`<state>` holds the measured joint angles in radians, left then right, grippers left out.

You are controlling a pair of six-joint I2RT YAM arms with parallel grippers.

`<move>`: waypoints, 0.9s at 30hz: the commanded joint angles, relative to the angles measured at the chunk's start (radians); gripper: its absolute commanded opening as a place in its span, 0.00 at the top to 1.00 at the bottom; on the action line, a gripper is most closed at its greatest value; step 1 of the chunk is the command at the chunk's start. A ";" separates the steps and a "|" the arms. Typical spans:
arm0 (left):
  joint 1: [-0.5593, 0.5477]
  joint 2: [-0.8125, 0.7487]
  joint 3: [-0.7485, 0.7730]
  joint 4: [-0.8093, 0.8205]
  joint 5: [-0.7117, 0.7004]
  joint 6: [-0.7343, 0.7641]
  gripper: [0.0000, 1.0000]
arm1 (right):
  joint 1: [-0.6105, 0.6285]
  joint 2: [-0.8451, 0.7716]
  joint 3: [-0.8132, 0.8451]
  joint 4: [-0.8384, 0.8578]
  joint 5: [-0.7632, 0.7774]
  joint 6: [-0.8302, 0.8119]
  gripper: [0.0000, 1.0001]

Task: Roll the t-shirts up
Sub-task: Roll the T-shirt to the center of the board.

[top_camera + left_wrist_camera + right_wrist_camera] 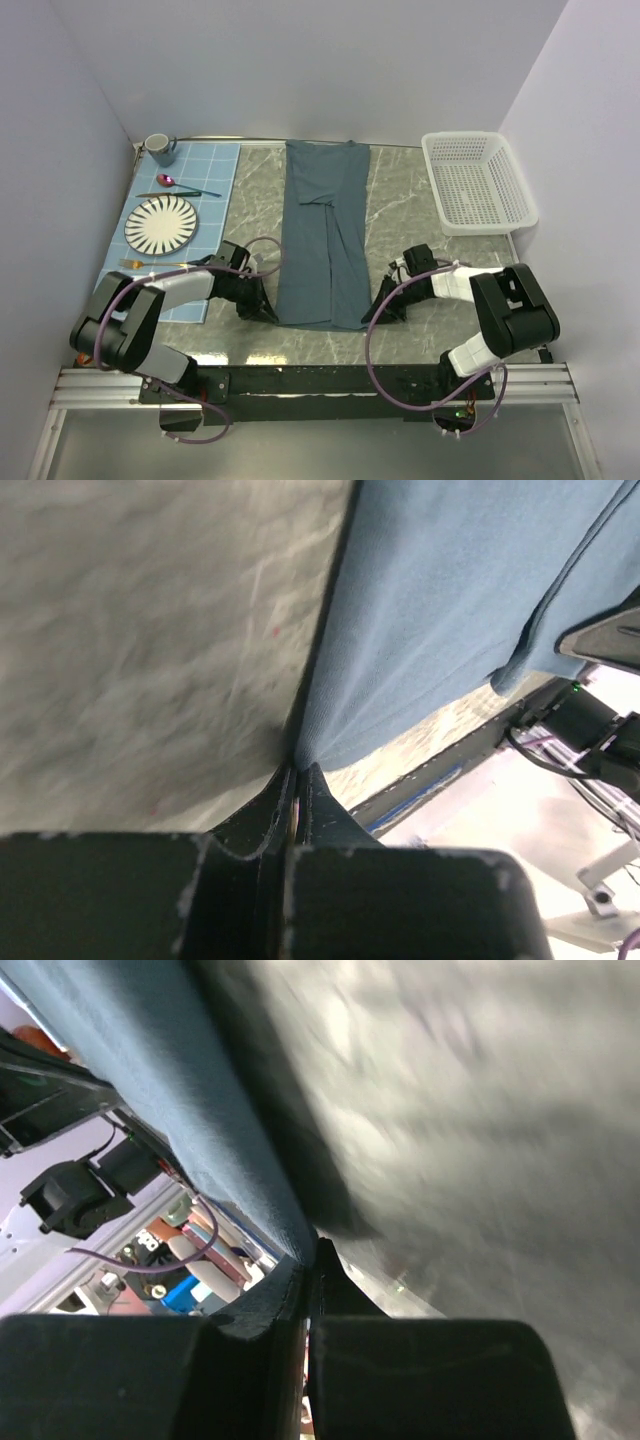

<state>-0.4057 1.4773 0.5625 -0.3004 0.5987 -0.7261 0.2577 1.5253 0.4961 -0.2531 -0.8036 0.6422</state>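
The slate-blue t-shirt lies folded into a long narrow strip down the middle of the marble table, collar end far, hem near. My left gripper is shut on the near left corner of the t-shirt; in the left wrist view the cloth runs into the closed tips of the gripper. My right gripper is shut on the near right corner; in the right wrist view the cloth edge enters the closed tips of the gripper.
A light blue checked placemat at the left holds a striped plate, a mug, a spoon and a fork. A white basket stands at the far right. White walls close in three sides.
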 commanded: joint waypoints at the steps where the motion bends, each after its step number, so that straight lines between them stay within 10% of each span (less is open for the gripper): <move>1: 0.004 -0.092 0.000 -0.057 -0.062 0.045 0.99 | -0.015 -0.082 -0.042 -0.146 0.012 -0.001 0.99; 27: -0.070 -0.092 0.276 -0.210 -0.068 0.218 0.99 | -0.109 -0.162 0.088 -0.169 -0.126 -0.061 1.00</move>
<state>-0.4850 1.3640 0.7643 -0.4709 0.5613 -0.5583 0.1757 1.3437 0.5434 -0.4084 -0.8898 0.5999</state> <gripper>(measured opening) 0.026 0.042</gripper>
